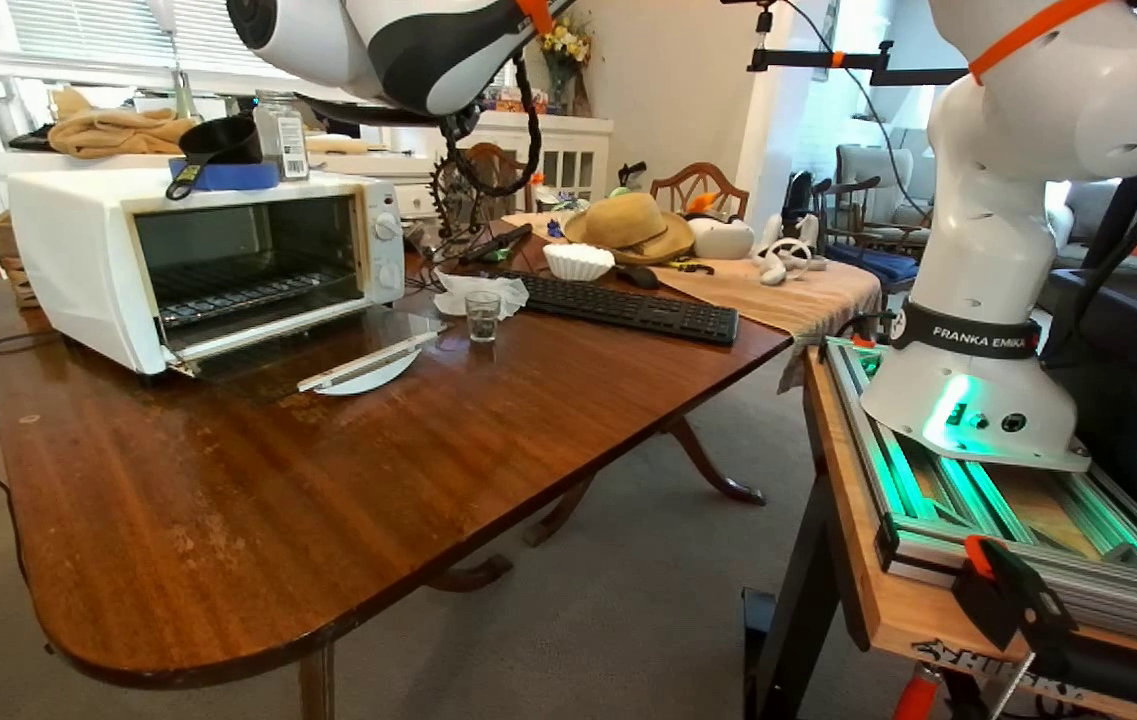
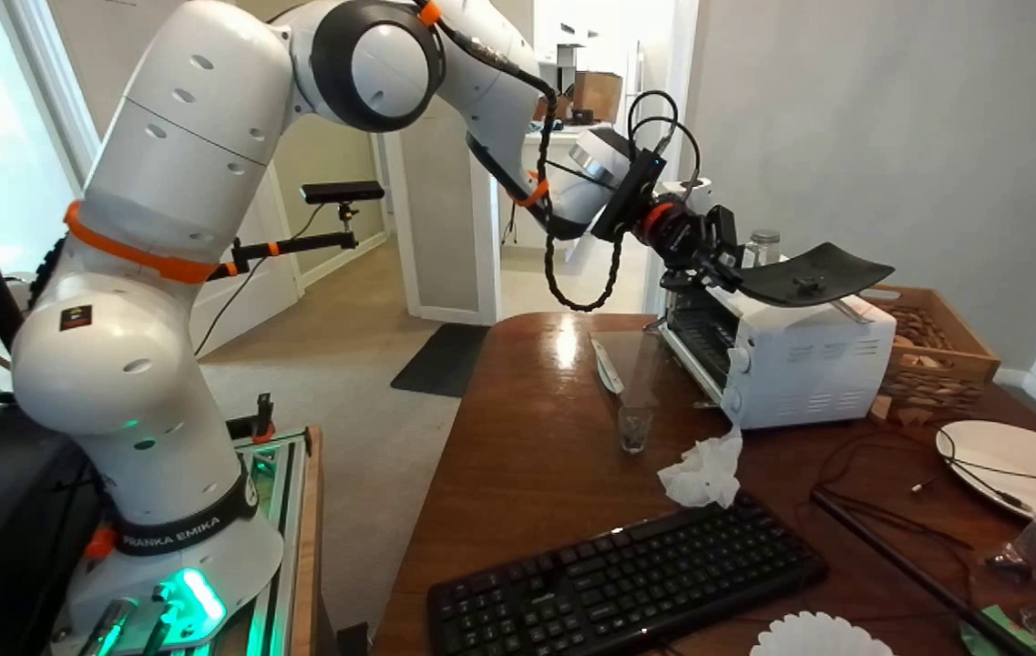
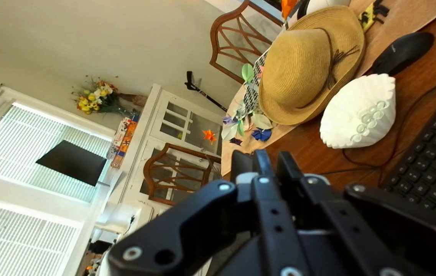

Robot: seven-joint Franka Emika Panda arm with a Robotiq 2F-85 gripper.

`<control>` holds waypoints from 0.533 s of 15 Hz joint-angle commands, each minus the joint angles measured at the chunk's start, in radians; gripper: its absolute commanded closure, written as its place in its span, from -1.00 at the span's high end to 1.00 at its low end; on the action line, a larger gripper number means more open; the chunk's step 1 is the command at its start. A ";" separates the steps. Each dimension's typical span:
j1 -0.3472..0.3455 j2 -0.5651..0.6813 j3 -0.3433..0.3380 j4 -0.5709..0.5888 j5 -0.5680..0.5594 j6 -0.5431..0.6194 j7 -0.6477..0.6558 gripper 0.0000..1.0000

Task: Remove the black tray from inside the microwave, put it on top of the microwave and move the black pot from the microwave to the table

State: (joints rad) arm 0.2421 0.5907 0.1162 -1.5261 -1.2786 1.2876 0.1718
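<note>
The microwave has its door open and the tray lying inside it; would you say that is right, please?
Not quite: the tray isn't inside; an exterior view shows it held in the gripper, higher than the microwave. The door is open, as you say.

White blinds point(image 1: 93, 28) glow at the upper left of an exterior view; a pale armchair point(image 1: 863, 170) stands at the upper right, and grey carpet point(image 1: 618, 600) fills the lower middle. A plain grey wall point(image 2: 873, 118) spans the upper right of an exterior view, a dark mat point(image 2: 440, 360) lying left of centre.
</note>
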 commanded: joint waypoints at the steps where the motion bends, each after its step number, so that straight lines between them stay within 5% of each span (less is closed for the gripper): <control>1: 0.031 0.087 -0.014 0.111 -0.040 -0.042 -0.030 -0.95; 8: 0.057 0.185 -0.031 0.222 -0.038 -0.043 -0.038 -0.95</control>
State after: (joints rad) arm 0.2759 0.7139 0.1024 -1.3891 -1.2953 1.2856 0.1613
